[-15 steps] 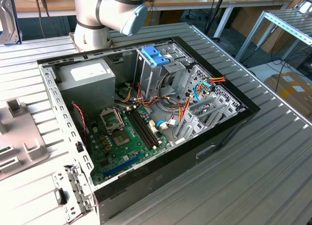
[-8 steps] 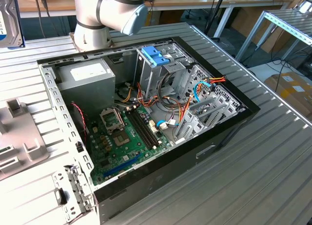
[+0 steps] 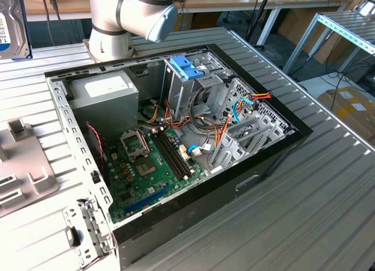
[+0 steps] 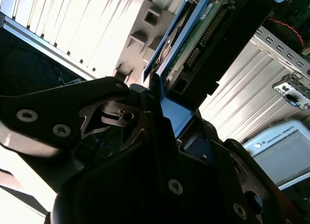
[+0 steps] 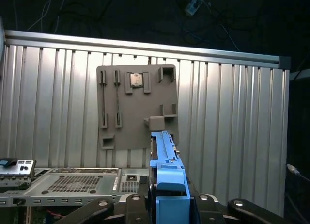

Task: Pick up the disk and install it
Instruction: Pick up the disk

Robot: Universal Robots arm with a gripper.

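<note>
Gripper [image 4: 162,112] jaws pinch the disk [image 4: 203,44] by its light-blue end tab, at 10 o'clock of the open computer case [image 3: 193,215]; a good carry likely needs firm clamping, with the rails square to the drive cage [image 3: 174,98].

the disk [image 5: 164,161], clamped in the gripper [image 5: 169,204], hung in open air over the grey holder plate [image 5: 135,107]. inside the open case [image 3: 193,218] the tall drive cage [image 3: 202,89] with its blue bracket [image 3: 186,65] stood in the way, and a tangle of cables [image 3: 199,121] choked the gap beside it. the power supply [image 3: 105,95] blocked one corner. above the motherboard [image 3: 149,162] there was room to reach down. the ribbed table [image 3: 316,206] at the exterior view's right lay open.
</note>
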